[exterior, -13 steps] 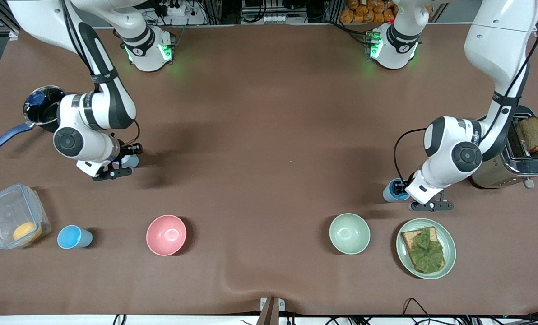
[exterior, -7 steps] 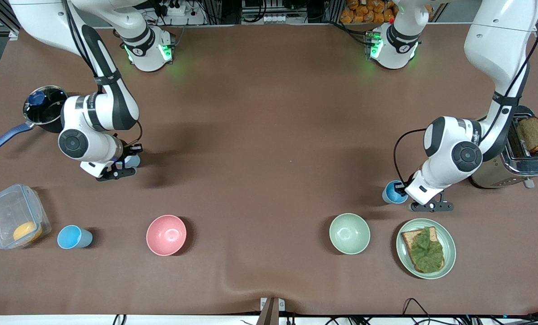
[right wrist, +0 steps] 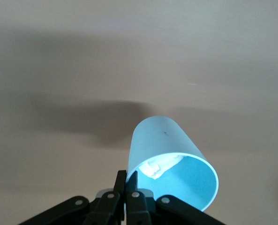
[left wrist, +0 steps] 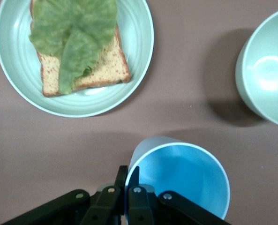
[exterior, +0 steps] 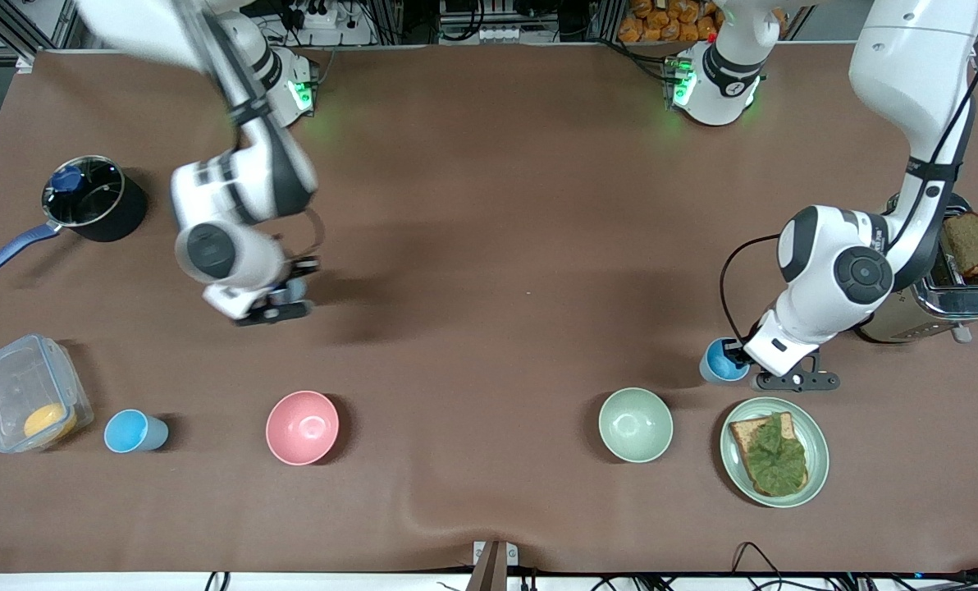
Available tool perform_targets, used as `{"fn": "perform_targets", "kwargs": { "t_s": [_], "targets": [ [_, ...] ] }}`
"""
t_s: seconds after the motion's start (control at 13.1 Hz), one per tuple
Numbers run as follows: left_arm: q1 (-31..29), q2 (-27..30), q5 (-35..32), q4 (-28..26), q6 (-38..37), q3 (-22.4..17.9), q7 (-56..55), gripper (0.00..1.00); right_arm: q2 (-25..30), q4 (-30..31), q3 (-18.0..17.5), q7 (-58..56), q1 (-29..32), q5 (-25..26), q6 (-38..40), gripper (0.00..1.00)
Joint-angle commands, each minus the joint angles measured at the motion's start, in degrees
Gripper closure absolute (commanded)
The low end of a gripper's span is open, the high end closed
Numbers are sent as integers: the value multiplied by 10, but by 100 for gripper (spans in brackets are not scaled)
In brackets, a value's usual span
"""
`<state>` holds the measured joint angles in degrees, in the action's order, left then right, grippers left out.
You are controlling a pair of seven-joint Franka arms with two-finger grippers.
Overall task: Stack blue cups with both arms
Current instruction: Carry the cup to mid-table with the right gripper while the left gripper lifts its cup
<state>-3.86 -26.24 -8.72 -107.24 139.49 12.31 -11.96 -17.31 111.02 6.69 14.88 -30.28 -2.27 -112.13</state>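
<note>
Both end effectors are clamped on cup rims. Left end effector (left wrist: 126,187) has its fingers pinched tight on the wall of a blue cup (left wrist: 178,178), one finger inside and one outside, over the bench (exterior: 489,246) just beside the green plate (left wrist: 17,93) that carries toast with lettuce (left wrist: 78,44); the pale green bowl (left wrist: 265,70) stands near. Right end effector (right wrist: 128,185) grips a second blue cup (right wrist: 169,159) the same way, tilted and lifted off the bench toward the right arm's end, over bare cloth farther from the front camera than the pink bowl (exterior: 302,427). A third blue cup (exterior: 132,431) stands untouched beside the clear box (exterior: 21,394).

Judged from this, the step in hand is carrying the two gripped cups toward each other. A one-wall pinch lets a cup swing, so slow, level travel seems wise. Before nesting, one cup should sit upright and steady, the other brought mouth-up directly above it with axes aligned, then lowered straight. The left arm should rise before crossing the plate and bowl.
</note>
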Motion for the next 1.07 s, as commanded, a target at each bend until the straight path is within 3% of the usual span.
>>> {"fn": "perform_targets", "kwargs": {
  "t_s": [0.0, 0.23, 0.38, 0.69, 0.99],
  "targets": [
    [0, 18, -16, 3, -15, 11, -15, 100, -19, -58, 7, 93, -74, -20, 13, 100],
    [0, 23, -10, 48, -78, 27, -17, 100, -71, -128, 7, 99, -116, -65, 5, 100],
    [-1, 26, -6, 73, -112, 40, -18, 100, -120, -176, 8, 98, -137, -67, 3, 100],
    [3, 30, -1, 112, -164, 70, -72, 100, -174, -211, 7, 98, -149, -68, -21, 100],
    [3, 29, -2, 115, -166, 118, -162, 100, -206, -236, 7, 98, -164, -71, -38, 100]
  ]
}}
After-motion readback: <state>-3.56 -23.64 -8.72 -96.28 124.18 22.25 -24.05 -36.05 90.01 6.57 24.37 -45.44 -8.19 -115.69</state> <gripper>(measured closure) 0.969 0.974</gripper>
